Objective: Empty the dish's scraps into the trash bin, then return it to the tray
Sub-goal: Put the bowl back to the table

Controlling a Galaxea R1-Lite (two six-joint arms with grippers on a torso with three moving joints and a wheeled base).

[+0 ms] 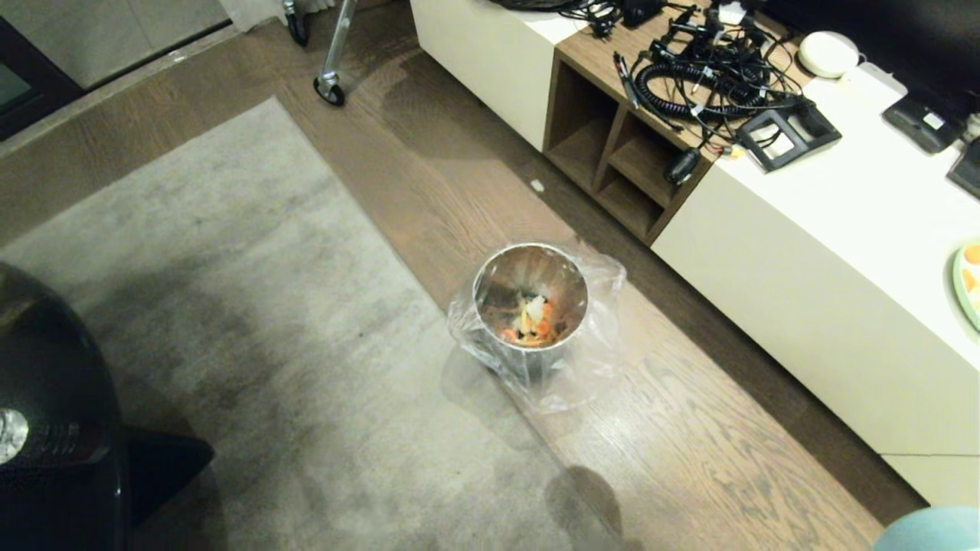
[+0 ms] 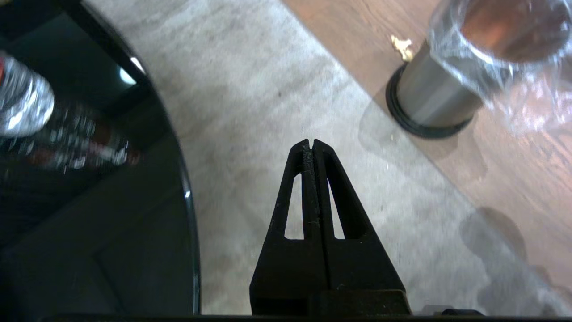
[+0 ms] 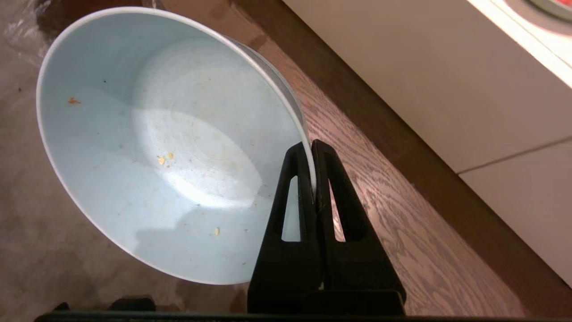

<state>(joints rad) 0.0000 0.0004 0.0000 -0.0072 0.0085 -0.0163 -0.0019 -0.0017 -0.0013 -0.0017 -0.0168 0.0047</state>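
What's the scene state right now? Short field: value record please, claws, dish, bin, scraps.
right claw: shut on the rim of the dish, held tilted over the wood floor
dish contents: emptied, only a few crumbs and an orange smear left
left claw: shut, empty, over the grey rug
trash bin: upright on the wood floor beside the rug, clear liner draped over its rim
scraps: orange and pale bits at the bin's bottom
stray bit: pale piece on the floor by the bin's base
tray: not in view
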